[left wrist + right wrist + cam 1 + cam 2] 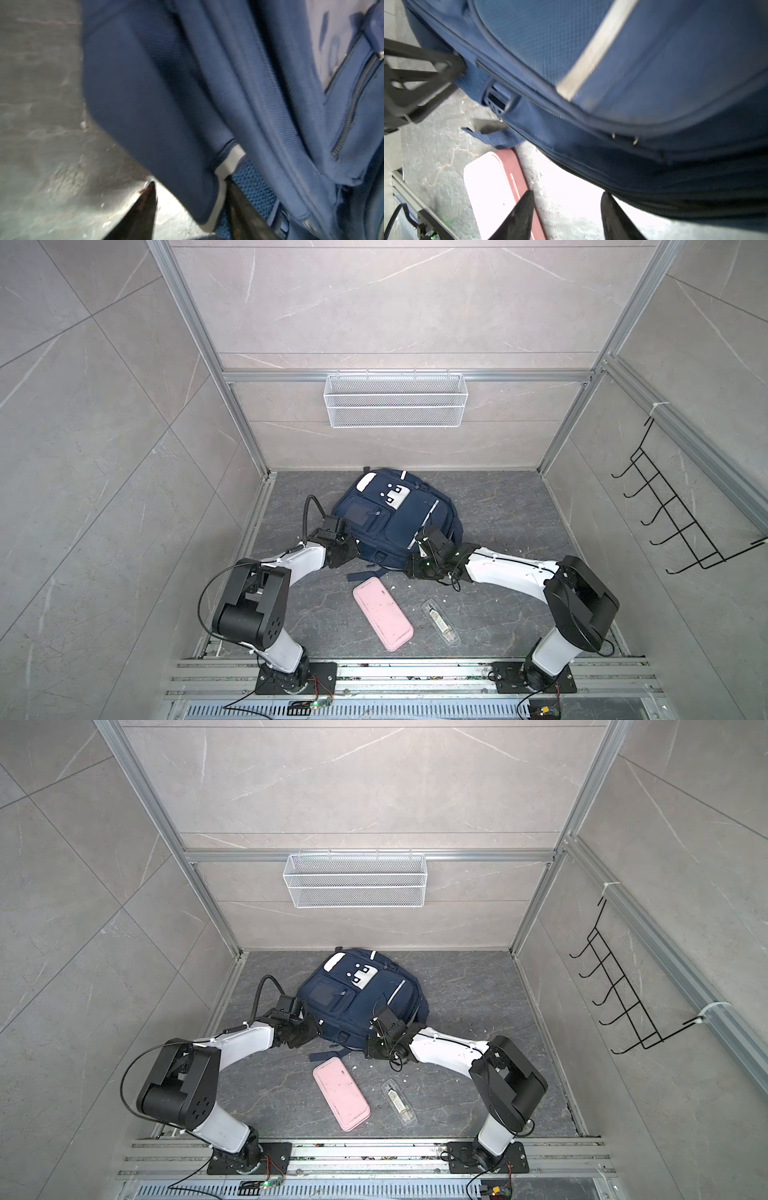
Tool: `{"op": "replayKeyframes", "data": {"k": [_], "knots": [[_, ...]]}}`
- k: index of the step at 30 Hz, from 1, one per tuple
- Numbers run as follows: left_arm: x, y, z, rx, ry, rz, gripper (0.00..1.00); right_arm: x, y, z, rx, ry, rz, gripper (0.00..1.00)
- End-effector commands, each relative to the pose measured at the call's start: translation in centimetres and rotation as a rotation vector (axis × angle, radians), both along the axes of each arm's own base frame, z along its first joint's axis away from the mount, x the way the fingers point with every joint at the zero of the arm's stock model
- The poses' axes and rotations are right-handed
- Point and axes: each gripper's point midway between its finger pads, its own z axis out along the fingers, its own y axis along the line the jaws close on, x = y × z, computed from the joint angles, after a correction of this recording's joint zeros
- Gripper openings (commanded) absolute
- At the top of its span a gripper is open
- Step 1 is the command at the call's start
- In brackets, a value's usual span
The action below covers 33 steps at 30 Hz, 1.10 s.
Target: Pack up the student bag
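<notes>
Now | left gripper [190,182] apart, astride student bag [399,522] edge | right gripper [568,192] apart (bag alongside)

Pink case [382,612] is lying flat on the dark grey marbled table [498,510], towards the front and roughly in the middle, angled diagonally. It's a bit scuffed, with dark specks on the lid. Just beside it on the right, not touching, there's a clear plastic case [440,622] at about the same angle. It has something pale inside, can't make out what. There are little white crumbs [525,549] scattered over the table, mostly on the right. A white mesh basket [395,400] hangs off the back wall's rail, and there's a black wire hook rack [673,510] on the right wall. Aluminium rails [415,672] run along the front edge.
</notes>
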Motion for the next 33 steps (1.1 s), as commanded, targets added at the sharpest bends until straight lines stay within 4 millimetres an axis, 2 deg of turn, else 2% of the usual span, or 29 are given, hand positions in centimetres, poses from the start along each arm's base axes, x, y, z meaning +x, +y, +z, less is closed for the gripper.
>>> {"op": "replayKeyframes", "data": {"k": [1, 4, 7, 13, 16, 21, 27, 33], "knots": [[1.9, -1.5, 1.9, -0.078, -0.071, -0.024, 0.24, 1.0, -1.4, -0.2, -0.061, -0.012, -0.016, 0.54], [1.6, -2.5, 2.0, -0.107, -0.07, -0.037, 0.07, 1.5, -2.0, 0.3, -0.063, -0.018, -0.018, 0.54], [1.1, -3.5, 2.4, -0.127, -0.079, -0.045, 0.03, 0.9, -0.7, 1.4, 0.0, -0.03, 0.03, 0.53], [0.7, -6.3, 5.0, -0.169, -0.136, -0.08, 0.02, -0.6, 2.7, 1.8, 0.061, -0.009, 0.085, 0.53], [0.8, -7.0, 6.1, -0.176, -0.152, -0.094, 0.02, -0.9, 3.7, 1.4, 0.068, 0.002, 0.091, 0.53], [0.7, -8.1, 7.1, -0.199, -0.16, -0.109, 0.02, -0.3, 4.2, 0.5, 0.064, 0.01, 0.064, 0.51], [0.4, -8.8, 8.1, -0.203, -0.173, -0.129, 0.02, 0.3, 3.8, -0.3, 0.017, -0.011, 0.049, 0.49], [0.3, -9.7, 9.0, -0.206, -0.186, -0.157, 0.02, 0.7, 4.1, 0.0, -0.06, -0.066, 0.083, 0.47]]}}
